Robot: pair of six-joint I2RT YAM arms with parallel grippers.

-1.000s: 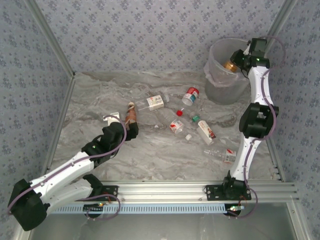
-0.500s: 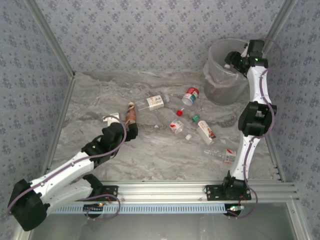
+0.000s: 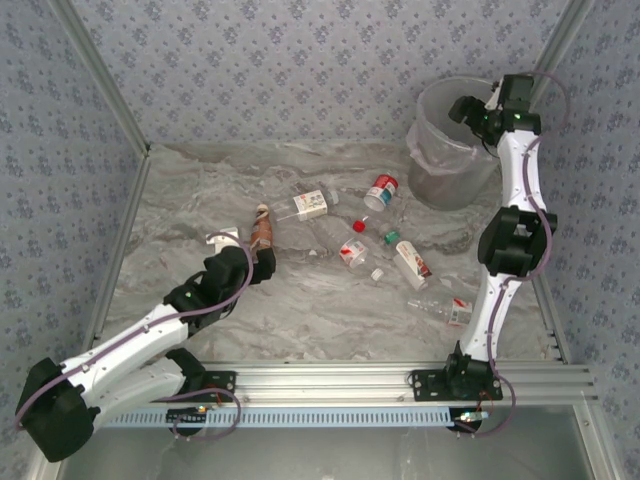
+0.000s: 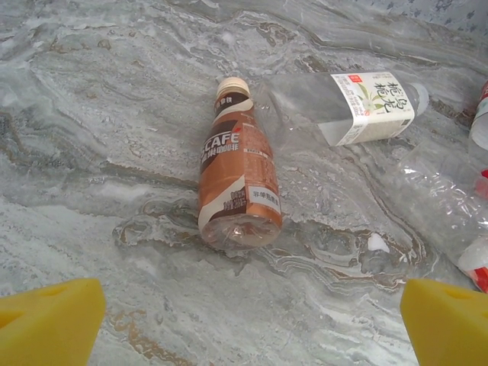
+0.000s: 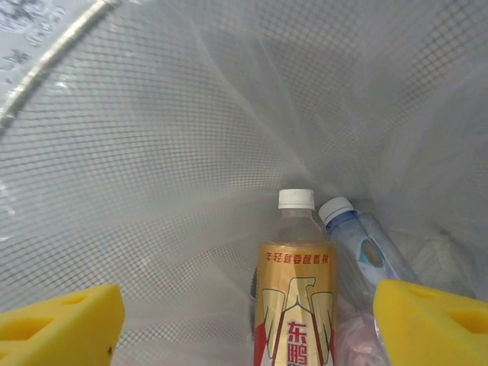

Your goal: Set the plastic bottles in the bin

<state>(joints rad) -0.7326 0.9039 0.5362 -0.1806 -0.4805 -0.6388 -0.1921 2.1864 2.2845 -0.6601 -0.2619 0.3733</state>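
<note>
Left gripper: your fingers stand wide apart with nothing in them, well above the table.
Brown bottle: on its side just ahead of that gripper, cap pointing away.
Right gripper: you have it over the bin, fingers spread wide, empty.
Bin contents: gold bottle and clear bottle, side by side.
Loose bottles: scattered mid-table.

Left arm and right arm: white links, black joints; purple cables; yellow pincer pads.
</note>
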